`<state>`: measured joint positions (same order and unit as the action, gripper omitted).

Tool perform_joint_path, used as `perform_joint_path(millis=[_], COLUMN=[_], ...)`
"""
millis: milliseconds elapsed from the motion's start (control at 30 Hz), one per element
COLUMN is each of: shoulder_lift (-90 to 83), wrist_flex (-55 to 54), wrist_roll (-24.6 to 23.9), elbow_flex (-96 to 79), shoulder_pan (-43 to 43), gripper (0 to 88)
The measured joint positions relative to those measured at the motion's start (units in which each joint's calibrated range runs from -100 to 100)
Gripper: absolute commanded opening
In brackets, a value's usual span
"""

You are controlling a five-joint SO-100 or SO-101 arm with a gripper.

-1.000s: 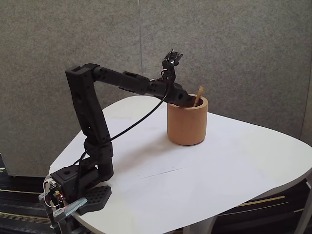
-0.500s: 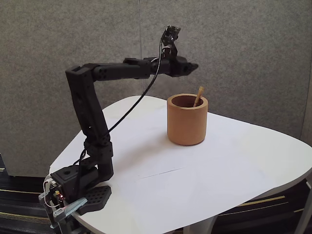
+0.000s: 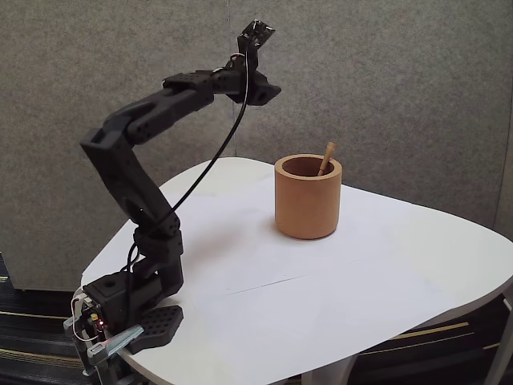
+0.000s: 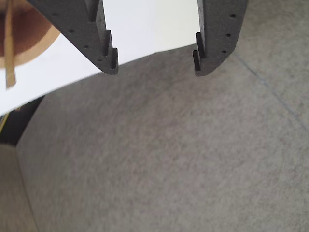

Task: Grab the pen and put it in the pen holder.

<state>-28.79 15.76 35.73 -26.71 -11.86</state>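
The tan-orange pen holder [image 3: 308, 197] stands upright on the white table [image 3: 337, 273] in the fixed view. The light-brown pen [image 3: 326, 158] leans inside it, its tip poking above the rim at the right. My gripper [image 3: 275, 91] hangs high in the air, up and to the left of the cup, well apart from it. In the wrist view my gripper [image 4: 156, 71] is open with nothing between its fingers, and the pen holder [image 4: 41, 38] with the pen [image 4: 8, 53] in it sits at the top left edge.
A grey felt wall [image 3: 385, 80] stands behind the table. A black cable [image 3: 212, 172] hangs from the wrist down to the arm's base [image 3: 132, 309] at the table's near left corner. The table's rounded front edge [image 3: 377, 345] is near.
My gripper has risen out of the cup's mouth and drawn back up and to the left. The pen has stayed leaning in the pen holder.
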Motion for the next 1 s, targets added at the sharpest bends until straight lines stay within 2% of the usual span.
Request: perform_joint_path(millis=[300, 833, 1000], shoulder_lift=[-12.0, -42.6, -48.3], wrist_flex=[18.8, 38.8, 47.0], wrist_roll=[-14.2, -31.9, -33.8], elbow_flex=[-7.4, -42.0, -49.1], shoulder_pan=[-0.4, 2.1, 3.0], gripper=[21.7, 21.7, 21.7])
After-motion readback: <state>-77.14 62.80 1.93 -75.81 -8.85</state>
